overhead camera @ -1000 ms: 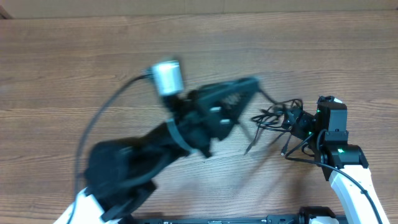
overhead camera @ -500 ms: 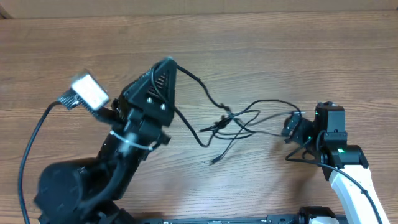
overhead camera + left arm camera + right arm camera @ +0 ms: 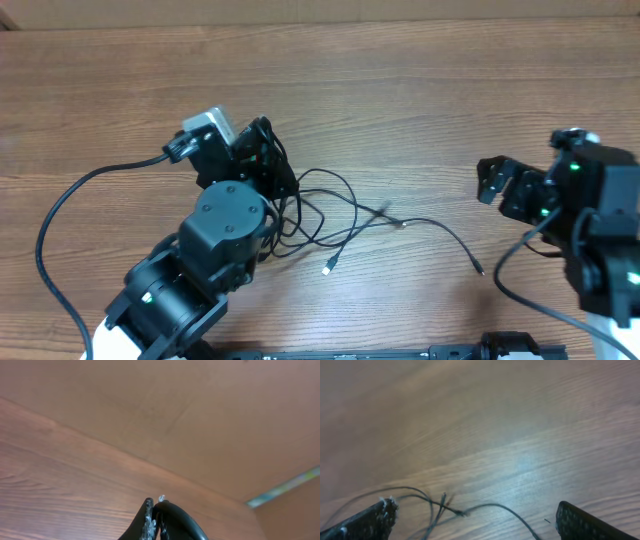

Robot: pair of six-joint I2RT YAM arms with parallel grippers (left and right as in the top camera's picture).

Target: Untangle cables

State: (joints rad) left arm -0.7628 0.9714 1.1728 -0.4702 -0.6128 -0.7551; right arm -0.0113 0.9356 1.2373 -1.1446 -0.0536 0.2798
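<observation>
Several cables (image 3: 340, 215) fan out loosely from the left gripper (image 3: 155, 503), whose fingers (image 3: 177, 522) are pressed together, apparently on one of them. The right gripper (image 3: 499, 188), well apart from it, gapes; best pinch the farthest plug (image 3: 481, 270), then pull slowly.

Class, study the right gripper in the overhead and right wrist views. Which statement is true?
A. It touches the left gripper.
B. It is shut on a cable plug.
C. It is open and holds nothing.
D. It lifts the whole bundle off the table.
C: the right gripper has its fingers spread wide with nothing between them, and the cables lie on the table, apart from it.
</observation>
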